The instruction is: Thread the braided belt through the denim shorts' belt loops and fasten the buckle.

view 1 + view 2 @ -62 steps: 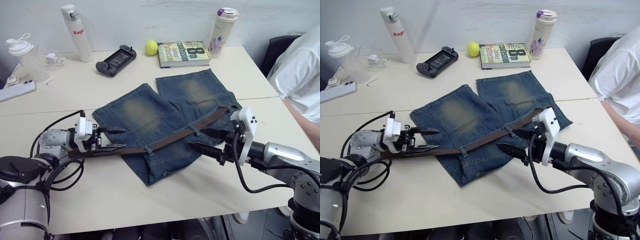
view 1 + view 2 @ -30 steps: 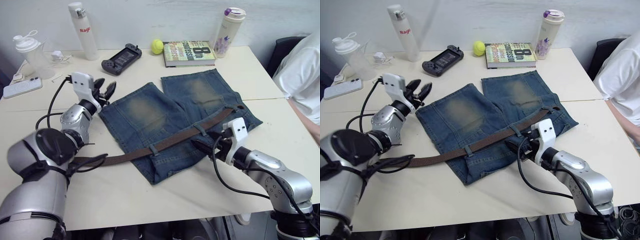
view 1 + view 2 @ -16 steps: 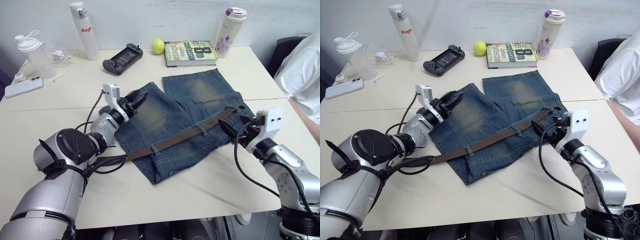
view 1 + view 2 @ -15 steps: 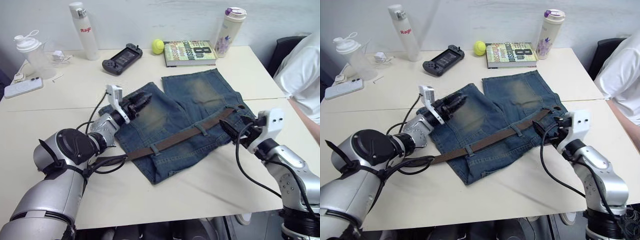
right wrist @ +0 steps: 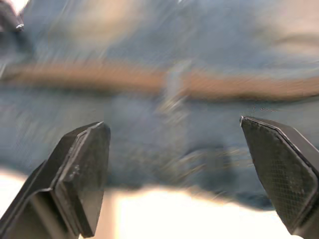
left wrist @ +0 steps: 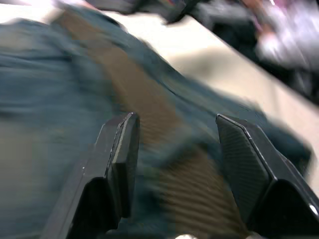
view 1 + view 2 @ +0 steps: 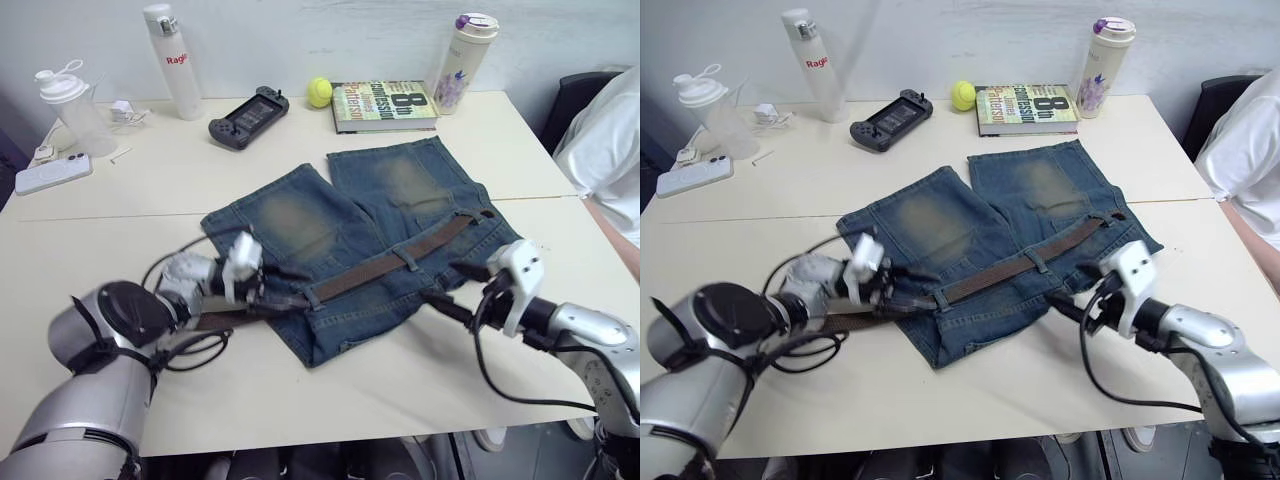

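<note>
Left gripper (image 7: 285, 288), fingers spread, straddles the braided belt (image 7: 400, 257) at the left edge of the denim shorts (image 7: 350, 240). The belt runs under belt loops (image 7: 404, 258). Right gripper (image 7: 447, 288), parted, hovers seemingly over the waistband. Bottle (image 7: 176, 62), controller (image 7: 240, 105), book (image 7: 385, 105) stand behind.

Bare table (image 7: 420, 380) before shorts (image 7: 300, 215)

Cream table (image 7: 420, 370), seam line across mid-frame. Centre: denim shorts (image 7: 340, 215) flat on it, belt (image 7: 400, 257) lying across them. Top edge, left to right: shaker bottle (image 7: 65, 105), white bottle (image 7: 177, 62), game controller (image 7: 243, 103), tennis ball (image 7: 319, 92), book (image 7: 384, 104), floral tumbler (image 7: 464, 52). Upper left: phone (image 7: 45, 174), small white charger (image 7: 122, 108) beside shaker.
</note>
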Robot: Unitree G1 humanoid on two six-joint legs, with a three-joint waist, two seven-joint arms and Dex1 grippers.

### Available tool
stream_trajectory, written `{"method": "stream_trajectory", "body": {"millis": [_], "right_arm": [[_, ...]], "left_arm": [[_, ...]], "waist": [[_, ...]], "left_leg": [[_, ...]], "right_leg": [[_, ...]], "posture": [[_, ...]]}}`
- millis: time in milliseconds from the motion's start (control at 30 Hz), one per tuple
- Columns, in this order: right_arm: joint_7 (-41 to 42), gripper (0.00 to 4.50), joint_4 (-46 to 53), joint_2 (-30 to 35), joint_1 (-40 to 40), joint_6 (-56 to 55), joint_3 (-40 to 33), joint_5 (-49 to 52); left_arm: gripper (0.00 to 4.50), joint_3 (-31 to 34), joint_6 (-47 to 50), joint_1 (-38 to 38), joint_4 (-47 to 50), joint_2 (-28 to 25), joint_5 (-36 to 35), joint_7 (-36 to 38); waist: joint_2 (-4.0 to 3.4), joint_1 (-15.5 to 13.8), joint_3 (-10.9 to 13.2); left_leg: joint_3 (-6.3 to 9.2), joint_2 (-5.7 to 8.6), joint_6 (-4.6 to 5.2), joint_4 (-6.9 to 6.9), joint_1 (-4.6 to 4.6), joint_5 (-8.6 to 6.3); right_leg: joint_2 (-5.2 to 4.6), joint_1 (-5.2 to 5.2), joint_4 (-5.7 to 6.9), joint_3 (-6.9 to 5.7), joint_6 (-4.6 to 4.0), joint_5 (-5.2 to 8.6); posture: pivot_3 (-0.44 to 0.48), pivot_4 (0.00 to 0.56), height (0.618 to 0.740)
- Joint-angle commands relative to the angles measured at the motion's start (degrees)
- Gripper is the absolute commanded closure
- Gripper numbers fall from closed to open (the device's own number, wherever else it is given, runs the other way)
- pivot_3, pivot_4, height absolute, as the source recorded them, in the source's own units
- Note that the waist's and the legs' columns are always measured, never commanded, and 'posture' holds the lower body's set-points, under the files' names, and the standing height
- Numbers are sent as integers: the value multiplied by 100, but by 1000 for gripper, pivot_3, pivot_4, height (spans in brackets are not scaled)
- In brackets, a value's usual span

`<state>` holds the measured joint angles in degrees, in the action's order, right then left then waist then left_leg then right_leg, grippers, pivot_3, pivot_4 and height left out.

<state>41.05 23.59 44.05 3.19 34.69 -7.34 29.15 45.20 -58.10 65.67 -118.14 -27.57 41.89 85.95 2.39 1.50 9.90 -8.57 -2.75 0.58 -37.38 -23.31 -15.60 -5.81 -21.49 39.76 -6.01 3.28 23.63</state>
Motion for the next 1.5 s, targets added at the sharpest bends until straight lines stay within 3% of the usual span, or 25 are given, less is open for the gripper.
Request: {"method": "stream_trajectory", "body": {"millis": [33, 300, 467, 600, 800, 867, 900, 1067, 1167, 1367, 1500], "right_arm": [[168, 77, 156, 313, -23, -478, 400, -689], [10, 77, -311, 730, 268, -1223, 1601, -2612], [-114, 77, -538, 432, 606, -1348, 2002, -3123], [-11, 1303, -106, 137, 452, -1032, 2072, -2941], [-139, 3721, 382, -606, 547, -228, 2074, -2633], [-218, 4130, 437, -845, 582, -40, 2130, -2628], [-264, 4130, 454, -952, 608, 48, 2179, -2655], [-544, 4130, 624, -1914, 1009, 878, 2712, -2542], [-689, 4131, 598, -2384, 1295, 1361, 2978, -2526], [-740, 4131, 229, -3039, 1672, 1384, 2596, -2154], [-846, 4131, 107, -3088, 1598, 1264, 2000, -1970]], "left_arm": [[1773, 153, -605, 116, -186, 16, 250, -135], [1773, 117, -958, 25, -186, -79, 653, -297], [1773, 209, -828, 124, -186, -341, 688, -90], [1773, 313, -472, 440, -186, -870, 619, 428], [1773, 684, 508, 875, -186, -1498, 815, 655], [1773, 644, 786, 1030, -186, -1672, 629, 638], [1773, 604, 924, 1097, -186, -1713, 489, 491], [1773, -269, 1221, 1263, -186, -1231, -168, -2869], [1773, -790, 1713, 1250, 233, -758, -629, -4265], [1773, -1189, 4130, 539, 3223, 788, -1919, -5837], [1773, -1207, 4757, 426, 3951, 1112, -2532, -6206]], "waist": [[0, -4, 0], [0, 13, 0], [20, 54, -13], [27, 70, -17], [30, 117, -19], [30, 157, -19], [30, 169, -19], [31, 187, -20], [32, 190, -20], [32, 178, -20], [33, 182, -20]], "left_leg": [[1, 2, 2, -3, 1, -1], [1, 2, 4, -3, 3, -3], [0, -5, 2, -6, 15, -1], [1, -9, 0, -6, 17, -1], [5, -9, 0, -1, 18, -1], [8, -10, -3, 3, 18, -1], [9, -9, -4, 6, 18, 0], [28, -8, -9, 12, 27, 0], [36, -8, -12, 12, 27, 1], [51, -3, -16, 6, 22, 0], [54, -2, -16, 0, 13, 0]], "right_leg": [[-3, 2, 2, -3, 0, 0], [-10, 3, 4, -22, 1, 0], [-11, 9, 10, -39, 0, 0], [-11, 10, 13, -50, 0, 0], [-11, 10, 15, -53, 0, 0], [-9, 9, 15, -54, 0, 0], [-9, 6, 16, -54, 0, 0], [-9, 8, 19, -46, 0, 0], [-9, 6, 24, -40, 0, 0], [-9, 3, 31, -30, 0, -1], [-3, 3, 30, -31, 0, -1]], "posture": [[0, 150, 740], [0, 150, 740], [0, 150, 740], [0, 150, 740], [0, 150, 740], [0, 150, 740], [0, 150, 740], [0, 150, 740], [0, 150, 740], [0, 150, 740], [0, 150, 740]]}}
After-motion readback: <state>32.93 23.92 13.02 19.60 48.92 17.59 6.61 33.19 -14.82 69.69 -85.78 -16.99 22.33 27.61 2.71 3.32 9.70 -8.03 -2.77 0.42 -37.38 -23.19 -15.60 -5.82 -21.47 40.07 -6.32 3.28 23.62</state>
